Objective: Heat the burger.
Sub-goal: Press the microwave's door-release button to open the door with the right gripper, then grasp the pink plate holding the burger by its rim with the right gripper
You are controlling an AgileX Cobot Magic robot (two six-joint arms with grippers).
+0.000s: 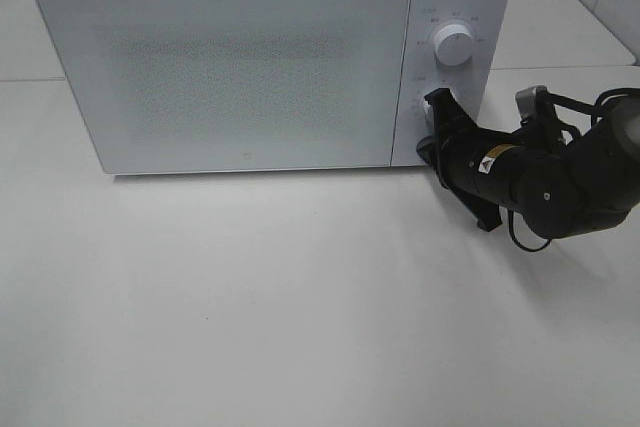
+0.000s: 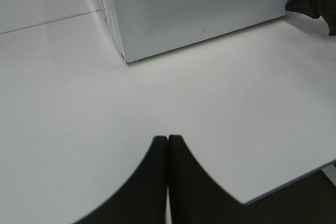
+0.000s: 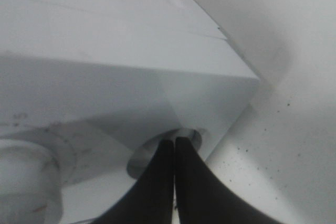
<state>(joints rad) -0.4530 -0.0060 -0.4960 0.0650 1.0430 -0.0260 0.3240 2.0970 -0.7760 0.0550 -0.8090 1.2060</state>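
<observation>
The burger is out of view. The white microwave (image 1: 240,67) stands at the back of the table with its door closed; its frosted door shows nothing inside. My right gripper (image 1: 432,107) is shut, fingertips together against the lower round control on the microwave's right side. In the right wrist view the shut right gripper (image 3: 174,141) touches that control (image 3: 186,136), holding nothing. My left gripper (image 2: 168,139) is shut and empty above bare table in front of the microwave (image 2: 199,9); it does not show in the exterior view.
The upper knob (image 1: 455,44) sits above the right gripper on the control panel. The right arm (image 1: 550,182) lies across the table's right side. The white table (image 1: 300,297) spreads in front of the microwave; its near edge (image 2: 294,182) shows in the left wrist view.
</observation>
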